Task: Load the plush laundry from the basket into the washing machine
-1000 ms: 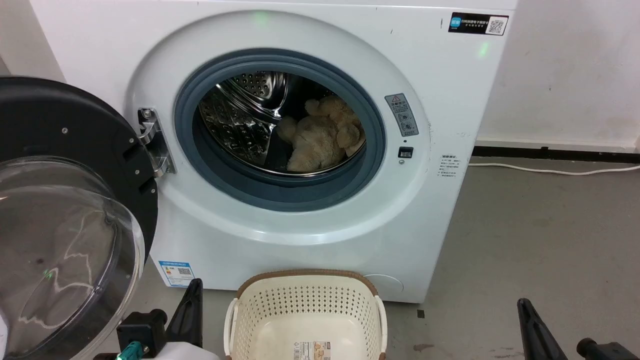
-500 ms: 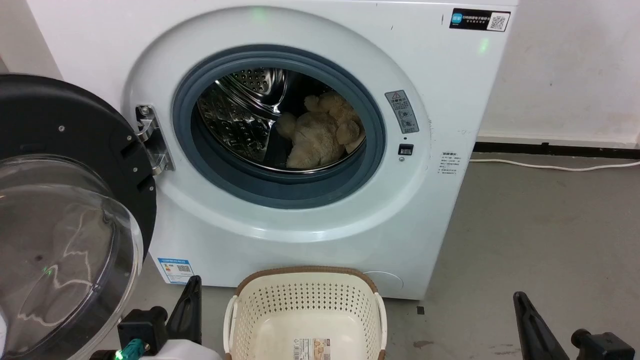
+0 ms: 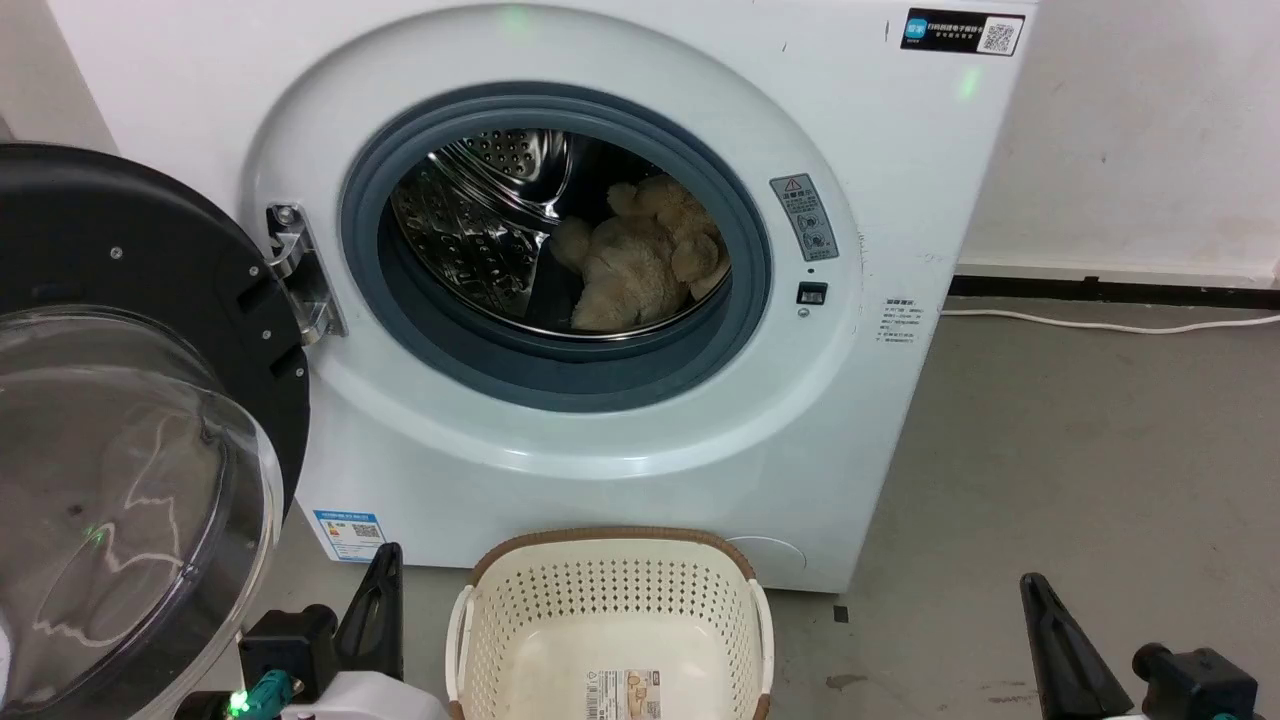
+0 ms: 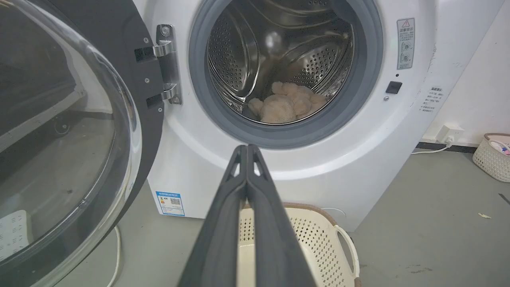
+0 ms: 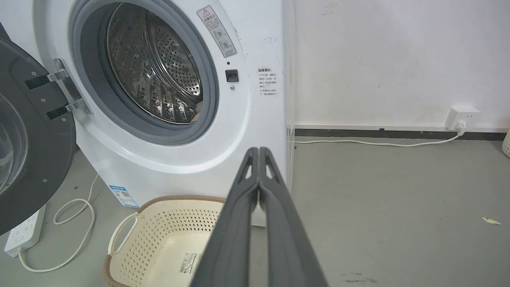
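Note:
The fluffy cream-beige plush laundry [image 3: 640, 265] lies inside the steel drum of the white washing machine [image 3: 900, 250], to the right of the drum's middle, and its plush body [image 4: 285, 107] is in the left wrist view too. The cream basket [image 3: 600, 537] stands on the floor in front of the washer with only a label on its bottom. My left gripper [image 3: 385, 565] hangs low, left of the basket, its fingers [image 4: 247, 159] pressed together on nothing. My right gripper [image 3: 1032, 590] is low at the right, well clear of the basket [image 5: 167, 223], fingers [image 5: 259, 163] also together.
The black-rimmed clear door [image 3: 120, 450] stands swung open at the left, close to my left arm. A white power strip [image 5: 24, 235] and cable lie on the floor left of the washer. A wall socket [image 5: 462, 115] and another basket [image 4: 492, 155] are to the right. Grey floor spreads right.
The whole head picture has slid up slightly, so the camera moved. The plush, basket and door keep their places, and both grippers stay low and shut.

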`<state>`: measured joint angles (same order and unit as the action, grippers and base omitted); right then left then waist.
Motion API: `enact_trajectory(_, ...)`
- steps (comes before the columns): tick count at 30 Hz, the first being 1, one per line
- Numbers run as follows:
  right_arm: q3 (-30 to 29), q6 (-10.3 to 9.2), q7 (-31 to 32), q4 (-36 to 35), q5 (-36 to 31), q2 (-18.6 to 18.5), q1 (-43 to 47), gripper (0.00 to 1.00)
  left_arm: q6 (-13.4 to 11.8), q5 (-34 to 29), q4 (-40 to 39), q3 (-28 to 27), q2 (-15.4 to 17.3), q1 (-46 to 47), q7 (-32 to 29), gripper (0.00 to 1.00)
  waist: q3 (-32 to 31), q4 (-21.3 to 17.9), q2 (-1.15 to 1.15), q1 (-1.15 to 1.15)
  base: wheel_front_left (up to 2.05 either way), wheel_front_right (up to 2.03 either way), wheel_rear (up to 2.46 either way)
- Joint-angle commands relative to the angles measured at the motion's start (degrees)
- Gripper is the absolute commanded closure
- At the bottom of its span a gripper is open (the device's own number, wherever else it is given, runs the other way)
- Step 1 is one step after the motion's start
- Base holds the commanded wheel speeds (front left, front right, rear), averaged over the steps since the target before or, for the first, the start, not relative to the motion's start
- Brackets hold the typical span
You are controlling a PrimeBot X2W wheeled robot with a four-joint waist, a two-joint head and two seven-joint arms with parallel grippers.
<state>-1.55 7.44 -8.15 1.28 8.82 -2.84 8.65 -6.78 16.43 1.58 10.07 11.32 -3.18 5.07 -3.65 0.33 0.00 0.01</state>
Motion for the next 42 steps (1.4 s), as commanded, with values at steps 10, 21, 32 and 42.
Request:
enact_trajectory(10,0.29,0.02,1.01,-0.43,-1.55,-0.02,-2.11,1.00,1.10,-2.48,-0.42,-1.53,-1.23,1.13,-0.72,1.00,0.43,-0.04,0.00,0.00,0.00,0.00,0.00)
enact_trajectory(21,0.49,0.02,2.10,-0.56,-2.66,-0.02,-3.11,1.00,1.97,-4.61,-0.60,-2.83,-2.33,1.44,-1.39,1.00,0.92,-0.08,0.00,0.00,0.00,0.00,0.00)
enact_trajectory(32,0.68,0.03,3.20,-0.69,-3.77,-0.02,-4.11,1.00,2.84,-6.75,-0.78,-4.15,-3.44,1.76,-2.05,1.00,1.42,-0.13,0.00,0.00,0.00,0.00,0.00)
enact_trajectory(42,0.85,0.03,4.19,-0.81,-4.79,-0.02,-5.02,1.00,3.63,-8.69,-0.94,-5.33,-4.44,2.04,-2.66,1.00,1.87,-0.17,0.00,0.00,0.00,0.00,0.00)
